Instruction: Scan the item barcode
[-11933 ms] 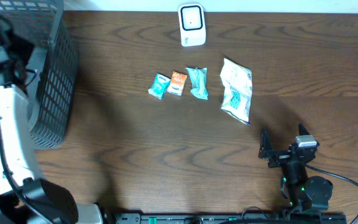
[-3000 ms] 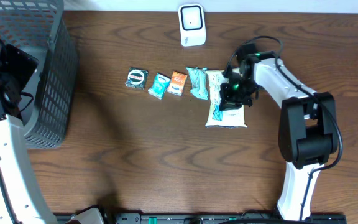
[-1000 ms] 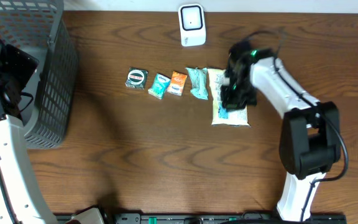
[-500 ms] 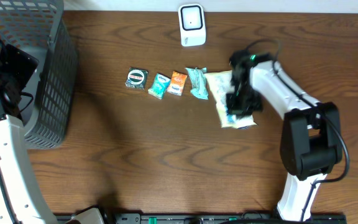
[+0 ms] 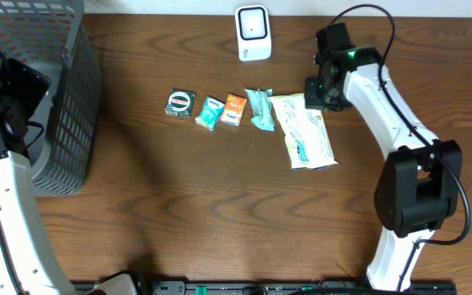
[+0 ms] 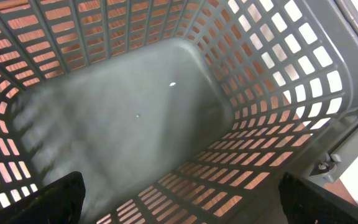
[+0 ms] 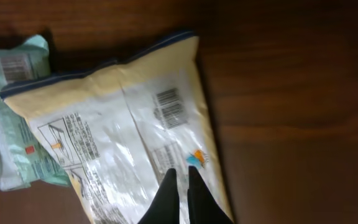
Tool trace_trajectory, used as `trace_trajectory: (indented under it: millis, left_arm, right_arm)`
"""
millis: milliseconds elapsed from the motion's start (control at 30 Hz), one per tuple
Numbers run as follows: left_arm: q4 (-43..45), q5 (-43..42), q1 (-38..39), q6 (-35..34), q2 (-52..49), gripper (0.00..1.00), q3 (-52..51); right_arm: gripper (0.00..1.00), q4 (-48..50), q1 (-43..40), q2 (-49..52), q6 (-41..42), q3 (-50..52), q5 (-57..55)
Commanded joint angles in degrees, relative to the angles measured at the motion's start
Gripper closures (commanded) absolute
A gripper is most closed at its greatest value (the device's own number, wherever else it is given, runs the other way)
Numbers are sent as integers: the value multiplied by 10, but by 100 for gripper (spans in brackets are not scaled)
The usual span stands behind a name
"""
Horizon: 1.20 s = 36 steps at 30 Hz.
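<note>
Overhead view: R gripper (image 5: 318,92) has come off the big cream pouch (image 5: 306,131) and pulled back to just past its top edge. Half a sec ago it was down on the pouch mid-body, and a sec ago the pouch lay straighter. Pouch now lies flat on the table (image 5: 220,213), skewed, top end near the long teal packet (image 5: 260,109), with nothing holding it. R wrist view shows the fingers pressed together w/ nothing between them, hanging over the pouch's lower part, and the barcode (image 7: 169,107) face up and in plain sight. My read: the reposition step looks still under way. Code is exposed but the pouch is still well apart from the scanner (image 5: 252,34) at the far table edge, so no scan yet. Later prob. needs a regrip and a carry or slide toward the scanner. L gripper (image 6: 182,202) is spread wide, empty, looking down into the grey basket (image 5: 56,98) at far left, also empty inside as far as the L wrist view shows. Count: 1 scanner, 1 basket, 1 big pouch, 4 small packs in a row: 1 dark packet (image 5: 179,103), 1 small teal packet (image 5: 211,112), 1 orange packet (image 5: 234,109), 1 long teal packet. The last also shows a code in the R wrist view.
</note>
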State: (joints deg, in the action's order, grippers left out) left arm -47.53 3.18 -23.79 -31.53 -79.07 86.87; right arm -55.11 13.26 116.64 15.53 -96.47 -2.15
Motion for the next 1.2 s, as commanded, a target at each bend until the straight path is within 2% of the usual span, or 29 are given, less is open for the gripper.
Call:
trace_trajectory:
  millis: [0, 133, 267, 600, 733, 900, 1100, 1167]
  left_arm:
    - [0, 5, -2, -3, 0, 2, 3]
    - [0, 5, -2, -3, 0, 2, 3]
    - [0, 5, -2, -3, 0, 2, 3]
    - [0, 5, -2, -3, 0, 2, 3]
    - [0, 5, -2, -3, 0, 3, 3]
    - [0, 5, -2, -3, 0, 2, 3]
    - [0, 5, -2, -3, 0, 2, 3]
    - [0, 5, -2, -3, 0, 2, 3]
  right_arm:
    - [98, 37, 9, 7, 8, 54, 59]
    - [98, 106, 17, 7, 8, 121, 111]
    - [99, 135, 22, 7, 8, 150, 97]
    - [99, -16, -5, -21, 14, -31, 77]
    - [99, -81, 10, -21, 13, -43, 76]
    - [99, -103, 44, -19, 23, 40, 76]
    - [99, -21, 84, -19, 42, 177, 76]
    - [99, -7, 93, -19, 53, 195, 76]
